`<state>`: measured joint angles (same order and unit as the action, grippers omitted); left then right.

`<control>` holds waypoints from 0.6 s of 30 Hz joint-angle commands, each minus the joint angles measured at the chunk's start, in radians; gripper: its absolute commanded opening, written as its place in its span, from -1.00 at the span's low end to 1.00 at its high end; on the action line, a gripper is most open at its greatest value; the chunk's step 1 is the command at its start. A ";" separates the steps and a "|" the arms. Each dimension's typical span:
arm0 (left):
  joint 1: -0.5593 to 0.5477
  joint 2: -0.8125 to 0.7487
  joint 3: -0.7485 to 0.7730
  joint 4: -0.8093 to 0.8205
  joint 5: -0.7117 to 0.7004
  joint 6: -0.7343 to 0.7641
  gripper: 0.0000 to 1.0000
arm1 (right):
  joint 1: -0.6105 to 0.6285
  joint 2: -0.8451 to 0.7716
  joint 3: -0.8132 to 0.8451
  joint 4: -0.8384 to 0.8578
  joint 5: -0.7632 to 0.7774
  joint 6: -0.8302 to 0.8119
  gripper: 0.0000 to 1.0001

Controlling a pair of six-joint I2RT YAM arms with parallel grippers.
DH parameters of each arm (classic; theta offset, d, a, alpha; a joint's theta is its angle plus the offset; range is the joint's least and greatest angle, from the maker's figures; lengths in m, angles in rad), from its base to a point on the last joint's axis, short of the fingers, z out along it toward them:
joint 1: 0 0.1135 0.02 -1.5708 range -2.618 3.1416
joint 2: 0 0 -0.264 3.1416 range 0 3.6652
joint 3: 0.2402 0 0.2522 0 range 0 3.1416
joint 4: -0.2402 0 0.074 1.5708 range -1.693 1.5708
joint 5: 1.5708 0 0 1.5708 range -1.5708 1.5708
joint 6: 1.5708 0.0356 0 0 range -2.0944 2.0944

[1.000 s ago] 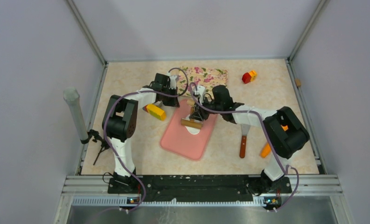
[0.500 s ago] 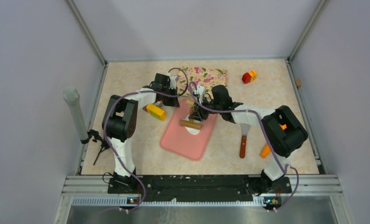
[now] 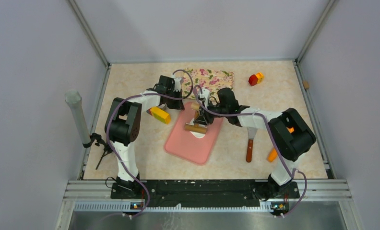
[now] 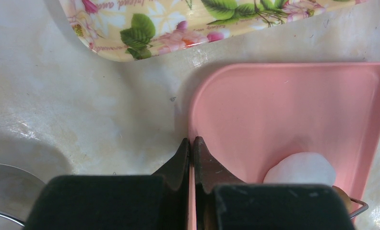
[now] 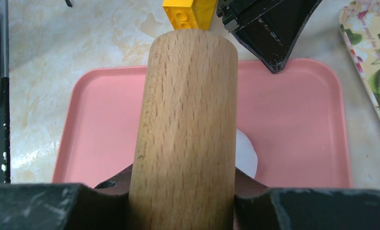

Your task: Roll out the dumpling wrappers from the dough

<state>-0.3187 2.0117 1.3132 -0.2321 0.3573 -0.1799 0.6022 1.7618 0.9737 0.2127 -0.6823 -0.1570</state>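
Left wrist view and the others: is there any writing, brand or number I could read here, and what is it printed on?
On the floral tray: small cursive lettering among the flowers, only partly readable, with "friend and" in the left wrist view.
On the pink mat, the rolling pin and the yellow brick: no text shows.
In the top view: everything is too small to show any lettering.

On the table [image 3: 284,91], the dough [image 4: 301,168] lies on the mat [image 3: 185,143] under the rolling pin [image 5: 188,120]. A tray [image 3: 214,76] sits at the mat's 12 o'clock, a toy brick [image 3: 160,115] at 10 o'clock and a spatula [image 3: 249,143] at 3 o'clock.
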 commanded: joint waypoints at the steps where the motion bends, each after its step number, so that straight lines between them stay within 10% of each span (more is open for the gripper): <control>1: -0.003 0.035 -0.042 -0.016 -0.078 0.011 -1.00 | 0.028 0.088 -0.093 -0.259 0.020 -0.036 -1.00; 18: -0.003 0.032 -0.045 -0.013 -0.080 0.010 -1.00 | 0.076 0.091 -0.086 -0.309 -0.028 -0.082 -1.00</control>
<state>-0.3187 2.0113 1.3125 -0.2310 0.3550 -0.1818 0.6266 1.7645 0.9695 0.2153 -0.7086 -0.2165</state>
